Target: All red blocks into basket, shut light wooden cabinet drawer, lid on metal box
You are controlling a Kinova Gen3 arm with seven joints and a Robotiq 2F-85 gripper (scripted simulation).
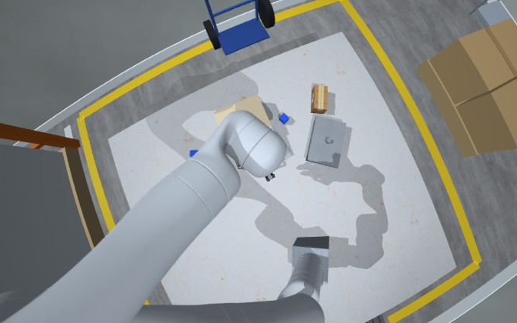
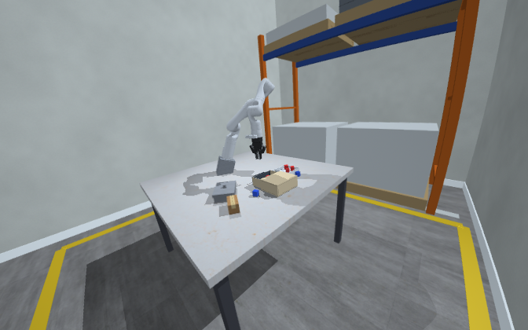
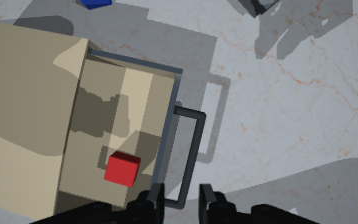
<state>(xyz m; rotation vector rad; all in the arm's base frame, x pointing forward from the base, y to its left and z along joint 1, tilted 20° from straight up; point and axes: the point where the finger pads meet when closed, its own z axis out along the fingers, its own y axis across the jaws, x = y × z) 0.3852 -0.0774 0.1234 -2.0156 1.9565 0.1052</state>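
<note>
The light wooden cabinet (image 1: 244, 107) (image 2: 279, 184) (image 3: 26, 115) lies on the table with its drawer (image 3: 106, 95) pulled out. A red block (image 3: 123, 169) lies in the drawer, near its front. The drawer's dark handle (image 3: 197, 145) sticks out to the right. My gripper (image 3: 181, 198) (image 2: 257, 155) (image 1: 269, 177) hangs well above the handle, fingers narrow and holding nothing. Two red blocks (image 2: 289, 167) show beyond the cabinet at the wire basket (image 2: 277, 169); I cannot tell if they lie inside it. The metal box (image 1: 321, 150) (image 2: 224, 189) has its lid on.
Blue blocks (image 1: 284, 118) (image 1: 193, 153) (image 2: 255, 192) (image 3: 95, 3) lie on the table around the cabinet. A small brown box (image 1: 319, 98) (image 2: 232, 203) stands beyond the metal box. My arm hides most of the basket in the overhead view.
</note>
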